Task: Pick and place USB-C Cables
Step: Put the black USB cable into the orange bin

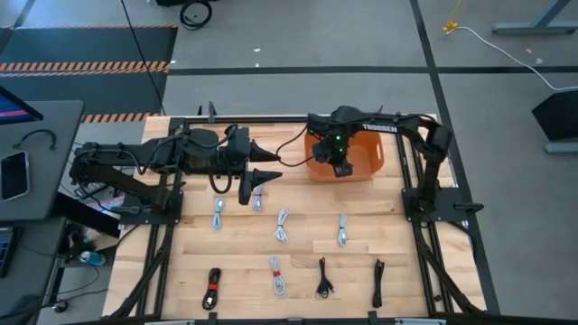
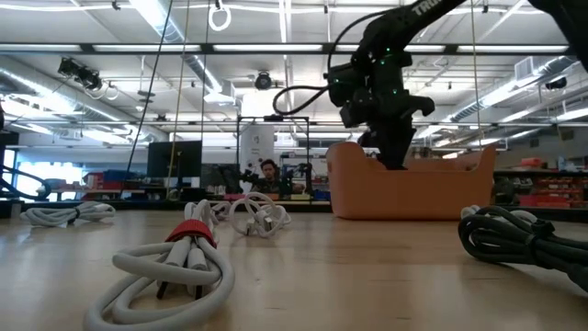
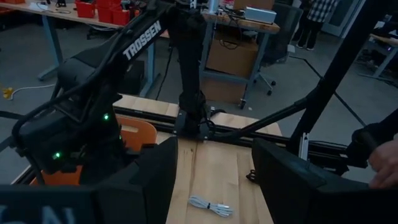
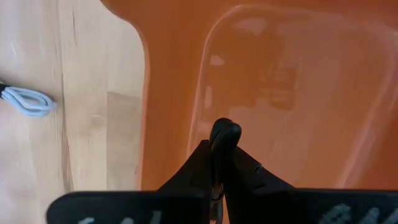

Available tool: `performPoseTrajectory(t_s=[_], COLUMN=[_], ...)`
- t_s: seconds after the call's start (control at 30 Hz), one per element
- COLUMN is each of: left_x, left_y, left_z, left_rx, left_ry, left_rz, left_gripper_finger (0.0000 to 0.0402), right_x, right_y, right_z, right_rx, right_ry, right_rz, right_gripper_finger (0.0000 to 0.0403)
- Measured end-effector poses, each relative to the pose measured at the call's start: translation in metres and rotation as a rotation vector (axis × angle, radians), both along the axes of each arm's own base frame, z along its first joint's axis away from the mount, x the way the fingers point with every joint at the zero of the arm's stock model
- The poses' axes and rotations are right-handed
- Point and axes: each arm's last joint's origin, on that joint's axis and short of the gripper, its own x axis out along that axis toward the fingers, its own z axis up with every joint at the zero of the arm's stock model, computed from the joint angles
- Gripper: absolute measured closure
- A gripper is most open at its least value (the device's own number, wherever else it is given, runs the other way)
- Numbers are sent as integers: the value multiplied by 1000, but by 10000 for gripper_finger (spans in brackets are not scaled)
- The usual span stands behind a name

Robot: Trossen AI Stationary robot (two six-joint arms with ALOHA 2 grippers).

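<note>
Nearest me, a white cable with a red band (image 2: pixel 179 262) lies on the table (image 1: pixel 361 257); more USB-C cables (image 1: pixel 281 225) are scattered beyond. Farther back, the right gripper (image 4: pixel 219 140) pinches a black cable (image 4: pixel 224 132) over the orange bin (image 1: pixel 366 162). The left gripper (image 1: pixel 262 178) hovers open beside it.

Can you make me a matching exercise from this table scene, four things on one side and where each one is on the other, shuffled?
Things:
1. right tool
2. left tool
3. orange bin
4. black cable with a red band

Places or states:
A. at the table's far edge, right of middle
B. lying near the table's front left corner
C. shut on a black cable, over the bin
D. open, holding nothing, above the wood near the far left cables

Pairs: 1-C, 2-D, 3-A, 4-B
</note>
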Motion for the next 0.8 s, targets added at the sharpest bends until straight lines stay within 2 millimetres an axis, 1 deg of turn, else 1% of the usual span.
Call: performPoseTrajectory(t_s=[0.27,0.3,0.4,0.47,0.53,0.63,0.8], left_x=[0,0,0,0,0,0,0], left_y=[0,0,0,0,0,0,0], left_z=[0,0,0,0,0,0,0], left_rx=[1,1,1,2,1,2,2], left_ry=[0,1,0,0,0,0,0], left_rz=[0,0,0,0,0,0,0], left_gripper_finger=[189,189,189,189,189,189,189], right_x=[-1,-1,1,2,4,4,5], right_y=[0,0,0,0,0,0,0], right_z=[0,0,0,0,0,0,-4], right_rx=[-11,-8,-11,-19,-21,-20,-25], right_ry=[13,10,-2,-16,-27,-29,-38], right_rz=[-22,-23,-24,-21,-20,-21,-49], right_gripper_finger=[383,380,354,348,357,383,385])
